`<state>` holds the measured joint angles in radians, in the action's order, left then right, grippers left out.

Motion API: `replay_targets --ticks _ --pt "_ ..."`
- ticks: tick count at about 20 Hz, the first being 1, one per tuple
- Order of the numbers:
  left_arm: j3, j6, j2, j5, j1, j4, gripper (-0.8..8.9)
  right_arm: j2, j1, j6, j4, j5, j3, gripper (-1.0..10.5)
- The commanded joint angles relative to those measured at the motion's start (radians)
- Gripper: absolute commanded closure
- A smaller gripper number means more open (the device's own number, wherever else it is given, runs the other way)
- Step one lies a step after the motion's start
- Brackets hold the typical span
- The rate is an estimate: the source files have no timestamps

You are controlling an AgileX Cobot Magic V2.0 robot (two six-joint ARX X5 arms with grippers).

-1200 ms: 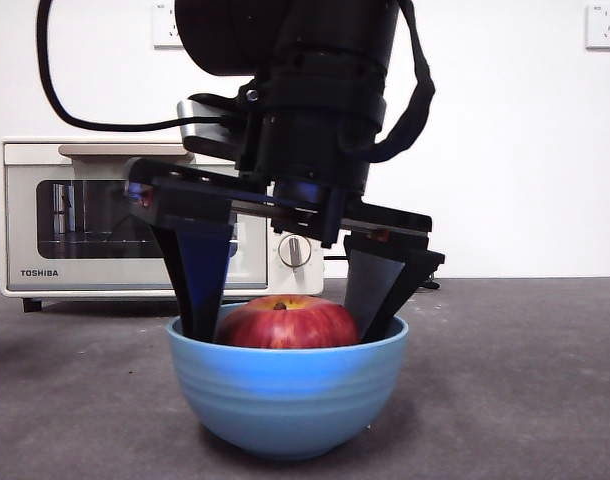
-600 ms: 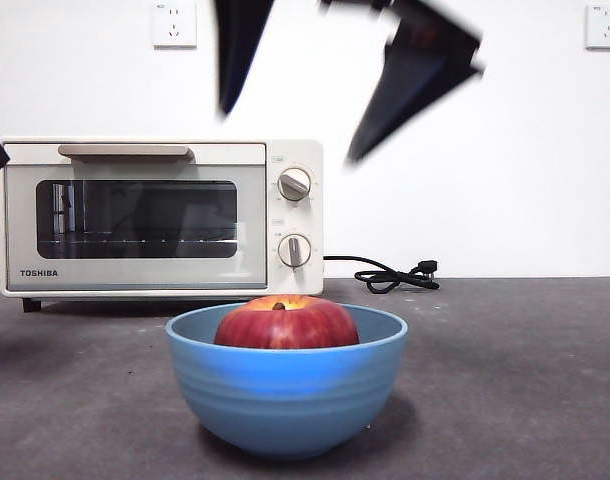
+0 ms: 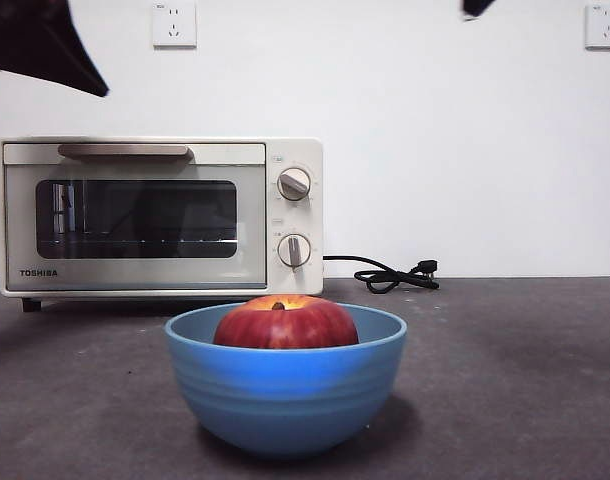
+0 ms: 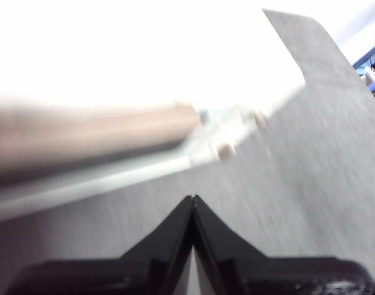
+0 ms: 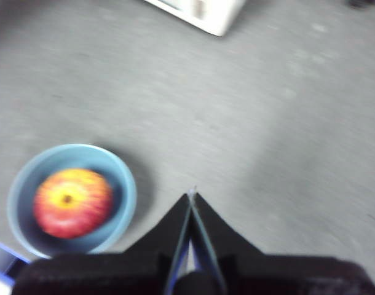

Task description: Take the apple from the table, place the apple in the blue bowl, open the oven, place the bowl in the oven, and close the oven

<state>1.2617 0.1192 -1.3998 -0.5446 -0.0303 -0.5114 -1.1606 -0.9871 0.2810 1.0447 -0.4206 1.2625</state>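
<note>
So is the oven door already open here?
No, the oven has its glass door flush against the front, with the bar handle at the top, in the front view.

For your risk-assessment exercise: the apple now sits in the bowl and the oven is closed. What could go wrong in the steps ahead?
1. The apple rises above the blue bowl rim, so it might roll out if the bowl tilts.
2. The left end effector, shut near the oven handle, may need to open before it can grip the bar.

Both grippers, left [image 4: 192, 206] and right [image 5: 192, 200], have matte black, wedge-shaped fingers.
</note>
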Motion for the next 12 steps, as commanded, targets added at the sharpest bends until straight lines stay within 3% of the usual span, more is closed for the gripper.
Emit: replay_targets --ticks 1,6,9,12 --pt "0.076 -0.01 -0.096 -0.002 -0.002 0.004 8.18 0.024 -0.002 0.045 0.014 -0.016 0.002 9.5" --pt "0.16 0.04 -0.226 0.003 -0.002 0.049 8.18 0.064 -0.002 0.091 0.026 -0.018 0.002 9.5" --pt "0.16 0.061 -0.254 0.092 -0.002 0.069 8.19 0.066 -0.002 0.096 0.034 -0.017 0.002 9.5" --pt "0.16 0.048 -0.27 0.1 -0.004 0.01 8.19 0.066 -0.002 0.108 0.034 -0.017 0.001 9.5"
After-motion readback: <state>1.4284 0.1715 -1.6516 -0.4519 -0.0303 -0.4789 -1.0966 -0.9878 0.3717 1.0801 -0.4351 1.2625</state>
